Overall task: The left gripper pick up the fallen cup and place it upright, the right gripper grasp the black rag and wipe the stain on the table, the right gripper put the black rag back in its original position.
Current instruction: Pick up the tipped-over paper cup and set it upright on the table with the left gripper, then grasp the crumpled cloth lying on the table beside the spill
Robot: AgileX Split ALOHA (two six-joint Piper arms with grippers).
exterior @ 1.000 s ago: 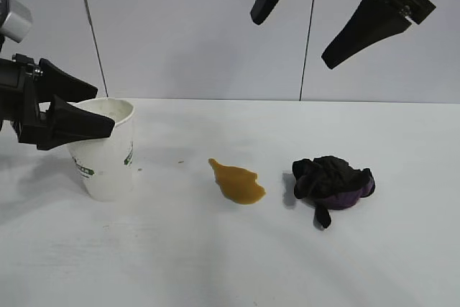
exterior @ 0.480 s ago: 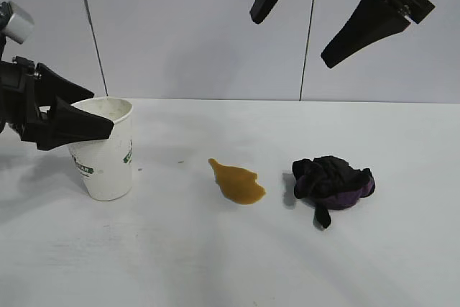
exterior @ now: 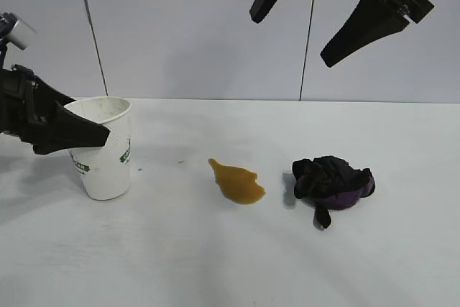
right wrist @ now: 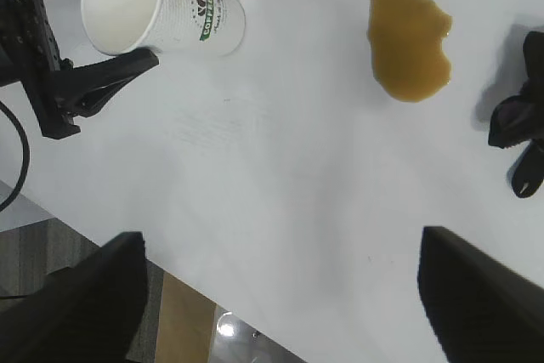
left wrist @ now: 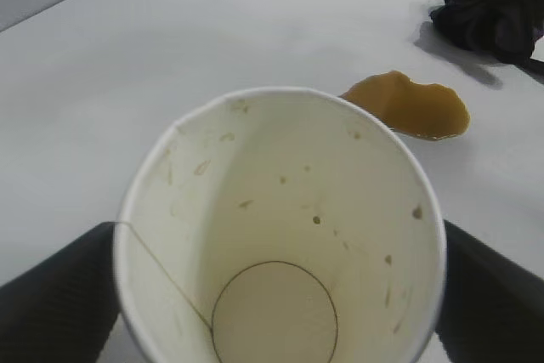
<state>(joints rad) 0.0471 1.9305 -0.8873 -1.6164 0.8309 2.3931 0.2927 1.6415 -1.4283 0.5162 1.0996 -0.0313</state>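
So we're at the tail end of step one here: the cup [exterior: 104, 147] is standing on its base on the desk [exterior: 215, 264], mouth up, maybe leaning a hair, over toward the desk's left edge. The left end effector [exterior: 90, 124] has its fingers [exterior: 72, 133] spread wide on either side of the cup up near the rim. In the left wrist view you look straight down into the cup with a dark finger flanking each side; I honestly can't tell if they're pressing the paper or just bracketing it. My read is the next move is simply letting go clean: back the fingers off without clipping the rim, because an empty paper cup like that will tip over at the slightest nudge. After that it's the right arm's turn. The right end effector [exterior: 327, 23] hangs high above the front of the desk, fingers splayed wide and holding nothing, so it'll need to come down on the black rag [exterior: 332, 182], which sits bunched up toward the right part of the desk. The stain [exterior: 238, 182] is a glossy yellow-brown blotch between cup and rag, near the rag but not touching it, and it's untouched. Cup looks like a white paper coffee cup with a green logo band and brown specks dotted all over the inside.
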